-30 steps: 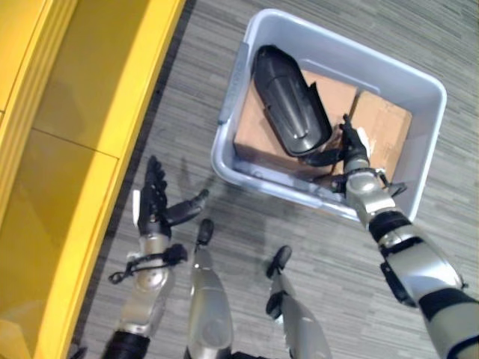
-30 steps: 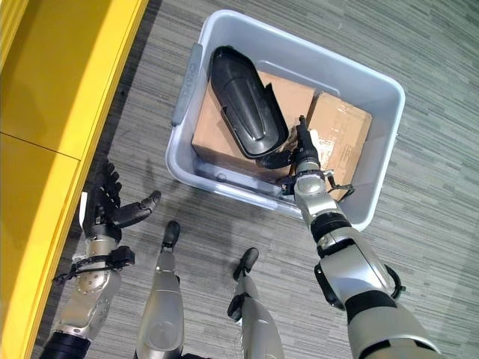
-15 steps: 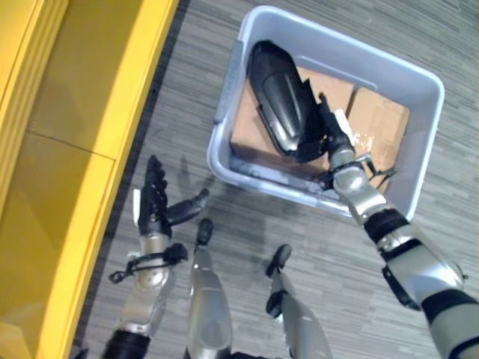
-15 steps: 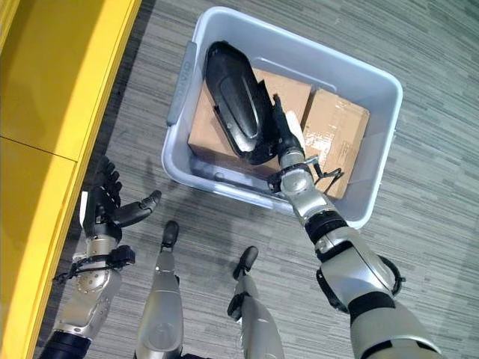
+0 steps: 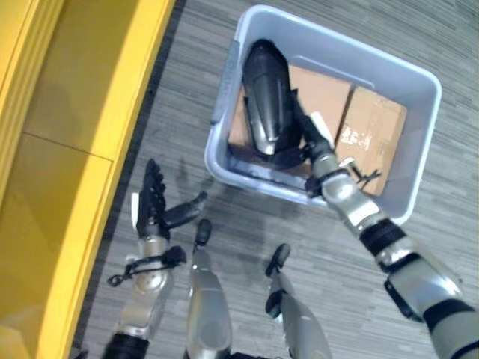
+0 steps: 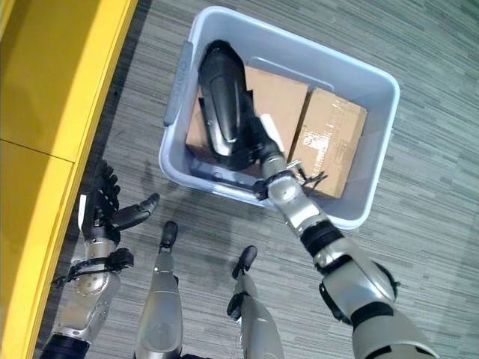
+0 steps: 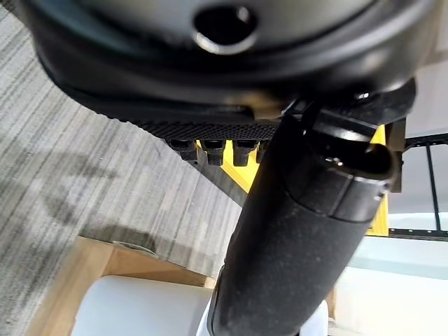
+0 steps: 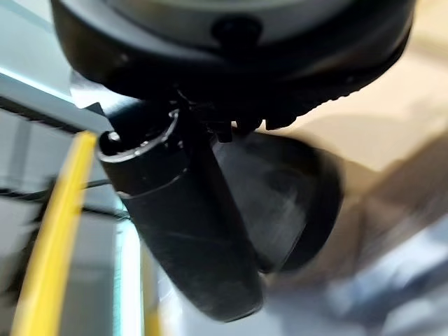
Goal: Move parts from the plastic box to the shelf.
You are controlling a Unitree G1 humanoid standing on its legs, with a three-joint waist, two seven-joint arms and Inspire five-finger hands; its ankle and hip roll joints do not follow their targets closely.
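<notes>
A long black moulded part point(image 5: 269, 101) lies lengthwise along the left side of the grey plastic box point(image 5: 419, 176), resting on a large flat cardboard box point(image 5: 322, 90) and leaning toward the box's left wall. The right hand point(image 5: 313, 137) reaches over the near rim into the box and lies against the part's right flank near its lower end, with its fingers stretched along the part and the white-covered back of the hand showing beside it; in the right wrist view the dark rounded part point(image 8: 287, 196) sits just past the hand, the thumb point(image 8: 185, 231) standing out in front of it, but whether the fingers are curled under the part or merely pressed to it cannot be told. A second, smaller cardboard box point(image 6: 329, 142) sits at the right side of the plastic box, touching the large one. The left hand point(image 5: 153, 209) hangs well apart from the box, low over the floor, fingers straight and spread, thumb out, holding nothing. The plastic box stands on grey striped carpet point(image 5: 179, 97), and a yellow shelf point(image 5: 67, 149) runs along the left edge of the scene.
</notes>
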